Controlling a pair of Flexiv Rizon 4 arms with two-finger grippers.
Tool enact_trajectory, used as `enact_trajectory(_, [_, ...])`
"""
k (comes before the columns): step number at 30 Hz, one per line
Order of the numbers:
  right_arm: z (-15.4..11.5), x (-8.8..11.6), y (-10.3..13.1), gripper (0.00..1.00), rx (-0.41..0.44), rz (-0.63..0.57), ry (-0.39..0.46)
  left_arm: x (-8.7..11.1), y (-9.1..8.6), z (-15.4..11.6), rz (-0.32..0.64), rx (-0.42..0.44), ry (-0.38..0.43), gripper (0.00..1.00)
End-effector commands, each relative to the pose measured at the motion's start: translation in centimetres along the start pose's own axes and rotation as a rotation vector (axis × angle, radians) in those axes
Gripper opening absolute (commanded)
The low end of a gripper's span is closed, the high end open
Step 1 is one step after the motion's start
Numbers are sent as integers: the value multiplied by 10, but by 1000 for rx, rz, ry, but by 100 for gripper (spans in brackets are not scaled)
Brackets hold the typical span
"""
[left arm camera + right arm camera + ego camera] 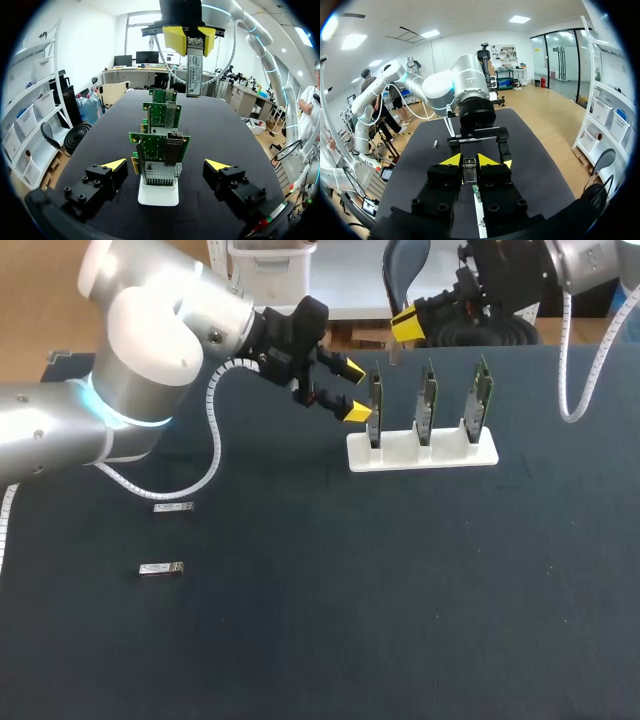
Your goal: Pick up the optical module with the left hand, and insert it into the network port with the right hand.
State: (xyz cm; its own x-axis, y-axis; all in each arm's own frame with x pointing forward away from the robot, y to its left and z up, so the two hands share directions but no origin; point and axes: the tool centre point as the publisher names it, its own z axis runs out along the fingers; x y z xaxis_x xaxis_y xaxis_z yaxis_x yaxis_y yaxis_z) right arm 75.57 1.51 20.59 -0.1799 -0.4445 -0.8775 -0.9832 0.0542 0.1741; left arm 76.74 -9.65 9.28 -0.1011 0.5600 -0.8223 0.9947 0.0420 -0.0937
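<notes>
Two yellow tips of the R gripper (469,161) are pressed on the optical module (194,67) from both sides, so the module is held tight. The module's long side is set up-and-down, w/ most of it sticking out below the tips and its free end aimed at the table (400,590). It is held in the air, above the three green cards (428,405) and a bit to one side of the row, touching none. Which card is closest can't be told.

A metal port cage (173,145) is seen on the card nearest the L gripper (354,390). It is judged to be the network port, but its mouth isn't shown well. The next move is judged to turn on lining up the module's long side w/ that mouth.

The R arm is seen coming in from the far R corner, wrist bent down. The L gripper is spread wide and nothing is held in it. It is slanted down just beside the end card, aimed along the row, w/ the L arm's elbow raised.

The cards are stood upright in a white holder (420,452). Two spare modules (172,507) are seen lying flat on the table, well apart from both grippers, nearer the L arm.
</notes>
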Motion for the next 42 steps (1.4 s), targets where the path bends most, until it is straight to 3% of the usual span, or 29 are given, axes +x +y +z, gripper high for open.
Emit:
enact_trajectory(1, [0, 1, -3, 0, -6, 0, -3, -1, 2, 1, 0, 9, 4, 100])
enact_trajectory(25, [4, 0, -5, 0, -29, -14, 2, 0, -1, 4, 28, 4, 26, 100])
enact_trajectory(42, [20, 3, -7, 0, -58, -71, 63, 0, -1, 4, 28, 4, 26, 100])
